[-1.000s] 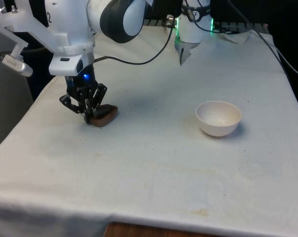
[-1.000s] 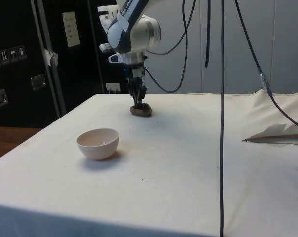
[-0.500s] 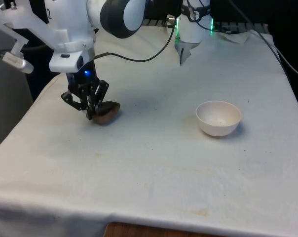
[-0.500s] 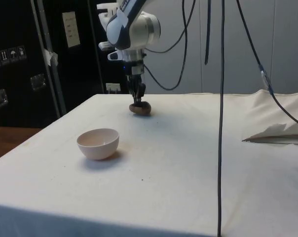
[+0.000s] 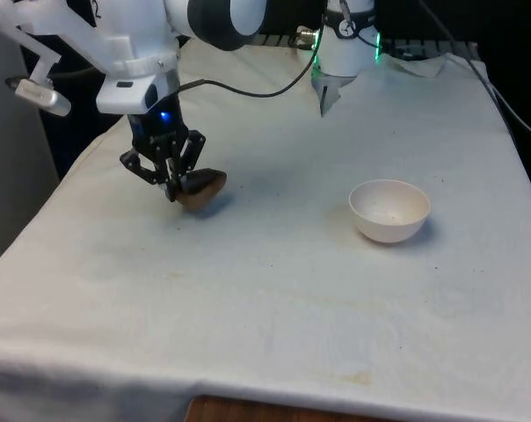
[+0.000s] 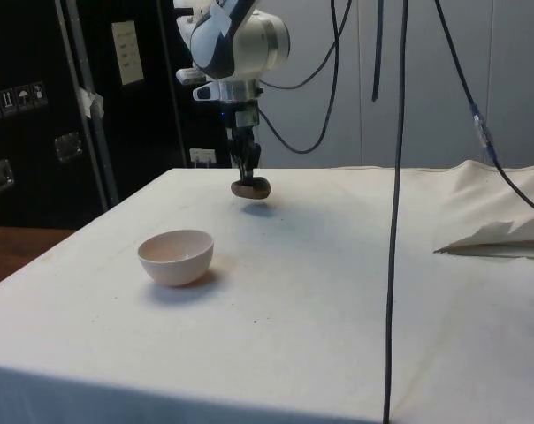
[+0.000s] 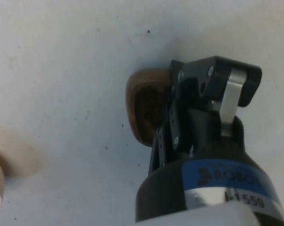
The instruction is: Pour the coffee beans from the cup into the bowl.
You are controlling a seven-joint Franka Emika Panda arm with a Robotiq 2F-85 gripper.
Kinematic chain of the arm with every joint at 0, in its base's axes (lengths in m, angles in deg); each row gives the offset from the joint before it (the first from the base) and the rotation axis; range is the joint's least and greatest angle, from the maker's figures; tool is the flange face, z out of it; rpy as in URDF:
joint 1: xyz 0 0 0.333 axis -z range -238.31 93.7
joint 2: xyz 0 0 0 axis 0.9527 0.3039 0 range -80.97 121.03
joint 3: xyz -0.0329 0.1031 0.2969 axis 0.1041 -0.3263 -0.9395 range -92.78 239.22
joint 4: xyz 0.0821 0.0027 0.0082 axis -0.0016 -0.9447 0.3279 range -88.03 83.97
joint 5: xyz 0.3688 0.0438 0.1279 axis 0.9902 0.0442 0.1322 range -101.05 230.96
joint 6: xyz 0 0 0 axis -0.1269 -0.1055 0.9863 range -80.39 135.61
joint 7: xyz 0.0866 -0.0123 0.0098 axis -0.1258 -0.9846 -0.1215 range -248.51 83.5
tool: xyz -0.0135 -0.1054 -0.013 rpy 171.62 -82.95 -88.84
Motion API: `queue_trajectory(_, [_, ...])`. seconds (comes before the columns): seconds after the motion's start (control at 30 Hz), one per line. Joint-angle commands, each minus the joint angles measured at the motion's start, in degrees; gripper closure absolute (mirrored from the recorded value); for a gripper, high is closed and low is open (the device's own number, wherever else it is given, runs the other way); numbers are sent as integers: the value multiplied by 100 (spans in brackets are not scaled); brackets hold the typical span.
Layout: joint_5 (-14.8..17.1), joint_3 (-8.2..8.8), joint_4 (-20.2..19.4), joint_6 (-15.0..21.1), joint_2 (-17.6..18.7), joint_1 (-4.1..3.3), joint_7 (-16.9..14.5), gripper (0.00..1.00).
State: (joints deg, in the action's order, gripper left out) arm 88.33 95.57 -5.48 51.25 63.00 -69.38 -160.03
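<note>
gripper [image 5: 171, 186] at upper left of front view, fingers pinched shut on rim of small brown wooden cup [image 5: 200, 187], held off the cloth. white bowl [image 5: 389, 210] sits mid-right, well apart. risk: rim-only pinch, cup cd swivel & spill beans en route.

White arm reaches down over the tabletop [image 5: 274, 299], wrist pointing roughly straight down, black claw [image 5: 171, 188] at its end. Claw also seen from the side [image 6: 243, 180], hanging above the tabletop, not touching it. Fingers closed on the rim of a small brown cup [image 5: 200, 187], one finger inside the rim, the other outside; wrist view shows the same pinch [image 7: 168, 117] on the cup [image 7: 144, 110]. Cup held clear of the tabletop, its shadow below it. Cable loops off the arm's upper section.
</note>
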Motion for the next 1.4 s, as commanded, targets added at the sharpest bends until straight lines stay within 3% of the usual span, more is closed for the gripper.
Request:
queue_trajectory(0.0, [0, 0, -29, 0, -29, -11, 17, 100])
queue_trajectory(0.03, [-23, 34, -126, 34, -109, -63, 80, 100])
queue_trajectory(0.17, [-34, 40, -252, 17, -252, -120, 178, 100])
queue_trajectory(0.3, [-52, 40, -332, -6, -355, -166, 264, 100])
queue_trajectory(0.33, [-11, 0, -286, -23, -321, -115, 218, 100])
queue_trajectory(0.37, [-57, 46, -355, -11, -390, -178, 286, 100])
queue_trajectory(0.67, [-115, 46, -579, -92, -665, -281, 498, 100])
queue_trajectory(0.7, [-63, 0, -510, -120, -607, -218, 430, 100])
queue_trajectory(0.73, [-120, 46, -607, -97, -699, -292, 521, 100])
queue_trajectory(0.8, [-138, 40, -682, -109, -785, -315, 590, 100])
queue_trajectory(1.0, [-160, 40, -802, -138, -945, -367, 739, 100])
queue_trajectory(1.03, [-103, 0, -756, -155, -911, -315, 676, 100])
queue_trajectory(1.07, [-166, 46, -819, -149, -968, -372, 762, 100])
queue_trajectory(1.27, [-183, 46, -859, -212, -1077, -413, 940, 100])
queue_trajectory(1.3, [-120, 0, -814, -241, -1043, -361, 877, 100])
queue_trajectory(1.33, [-189, 46, -859, -223, -1083, -418, 968, 100])
queue_trajectory(1.37, [-195, 46, -859, -223, -1089, -418, 997, 100])
